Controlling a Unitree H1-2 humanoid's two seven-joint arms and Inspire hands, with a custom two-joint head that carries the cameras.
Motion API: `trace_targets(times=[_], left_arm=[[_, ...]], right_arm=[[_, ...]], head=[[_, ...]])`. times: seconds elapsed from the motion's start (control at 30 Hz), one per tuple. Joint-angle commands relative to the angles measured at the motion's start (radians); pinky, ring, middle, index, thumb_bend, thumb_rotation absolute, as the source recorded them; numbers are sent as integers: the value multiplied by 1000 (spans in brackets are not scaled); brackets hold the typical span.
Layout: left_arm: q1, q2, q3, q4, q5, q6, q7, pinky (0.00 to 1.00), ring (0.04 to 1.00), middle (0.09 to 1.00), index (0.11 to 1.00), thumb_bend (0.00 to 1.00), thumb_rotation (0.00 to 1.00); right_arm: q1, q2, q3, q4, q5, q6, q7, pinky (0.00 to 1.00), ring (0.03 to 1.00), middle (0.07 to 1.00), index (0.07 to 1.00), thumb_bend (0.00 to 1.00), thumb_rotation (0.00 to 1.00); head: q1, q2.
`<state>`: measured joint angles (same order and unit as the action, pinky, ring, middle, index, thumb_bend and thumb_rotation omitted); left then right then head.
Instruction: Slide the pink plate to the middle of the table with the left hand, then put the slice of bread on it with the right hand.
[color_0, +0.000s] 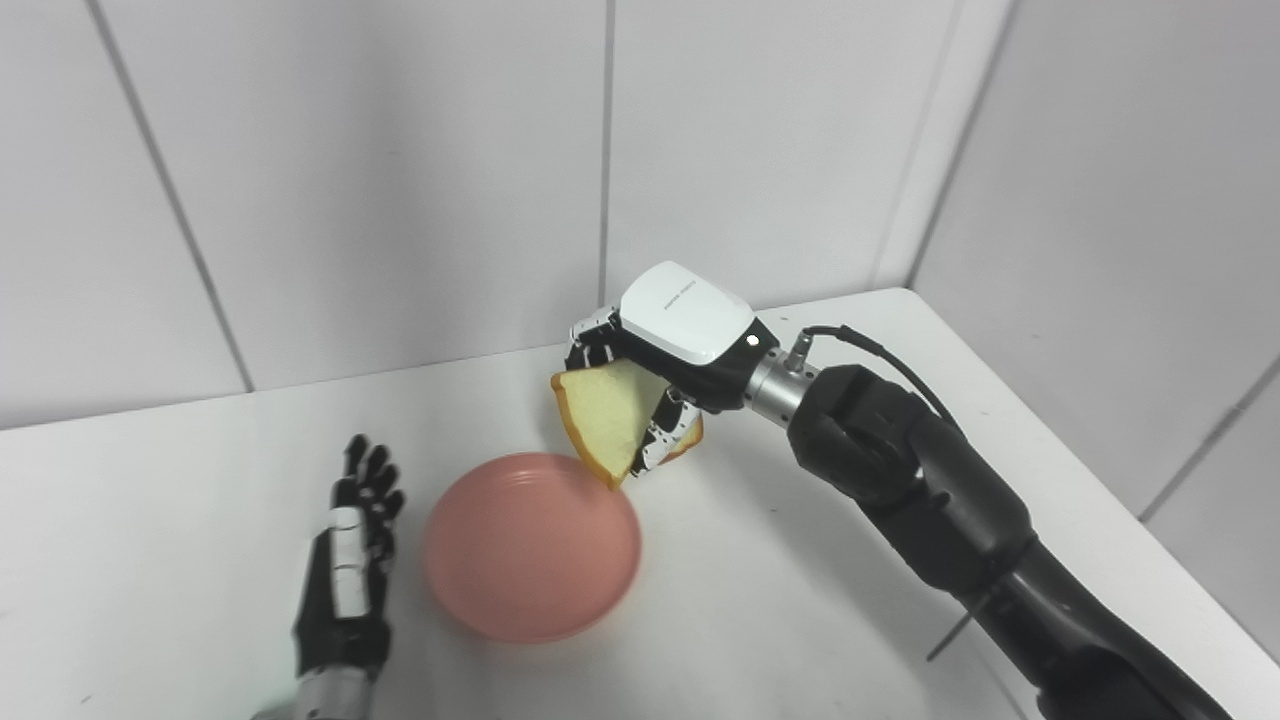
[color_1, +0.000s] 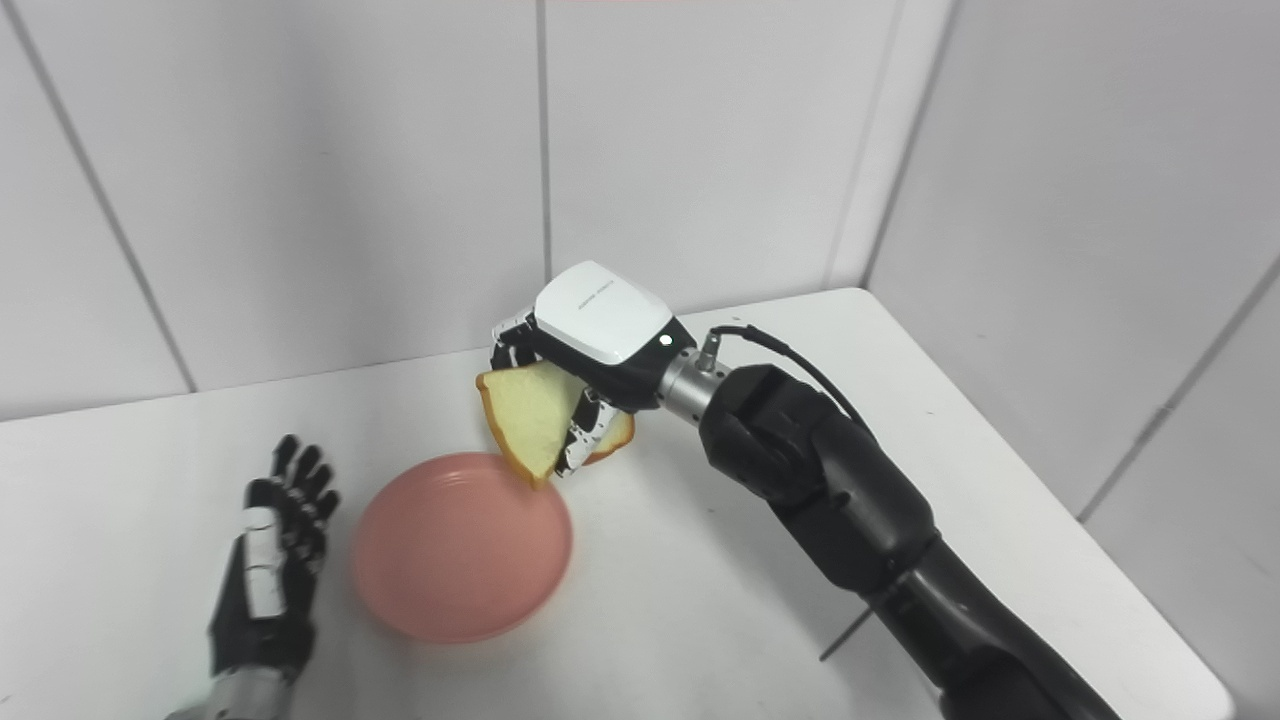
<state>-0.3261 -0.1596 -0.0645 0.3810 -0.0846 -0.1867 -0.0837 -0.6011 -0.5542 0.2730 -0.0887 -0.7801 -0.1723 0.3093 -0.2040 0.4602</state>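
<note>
At the near left, our black left hand (color_0: 350, 560) is turned on its edge over the white counter (color_0: 780, 600) with its fingers stretched out, holding nothing, just beside the round pink plastic plate (color_0: 530, 548) but not touching it. The plate sits near the middle of the counter. Above the plate's far right rim, our right hand (color_0: 665, 355), black with a white back cover, grips the pale triangular slice of bread (color_0: 605, 415) with a tan crust, tilted with its lower corner pointing down over the rim.
</note>
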Motion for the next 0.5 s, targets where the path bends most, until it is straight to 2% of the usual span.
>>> trace_targets(times=[0.0, 0.13, 0.23, 0.33, 0.47], left_arm=[[44, -35, -13, 15, 11, 8, 15, 1000, 1000, 999, 992, 760, 1000], [41, -56, -16, 5, 26, 24, 43, 1000, 1000, 1000, 997, 754, 1000], [35, -65, -22, 15, 46, 10, 75, 1000, 1000, 997, 997, 740, 1000], [27, -75, -28, 21, 63, 8, 105, 1000, 1000, 996, 997, 733, 1000], [22, -82, -42, 19, 90, 15, 137, 1000, 998, 990, 990, 709, 1000]], right_arm=[[-58, 12, 5, -31, -3, -29, -3, 341, 432, 452, 518, 527, 3], [-69, 52, 46, -31, 3, -48, 15, 347, 431, 448, 519, 527, 0], [-63, 66, 62, -50, 5, -37, 46, 345, 423, 435, 523, 526, 0], [-54, 79, 80, -50, 2, -48, 61, 351, 427, 438, 522, 526, 0], [-50, 86, 108, -31, -9, -61, 78, 353, 441, 447, 521, 527, 0]], head=[[30, 7], [91, 19], [118, 22], [164, 30], [189, 37]])
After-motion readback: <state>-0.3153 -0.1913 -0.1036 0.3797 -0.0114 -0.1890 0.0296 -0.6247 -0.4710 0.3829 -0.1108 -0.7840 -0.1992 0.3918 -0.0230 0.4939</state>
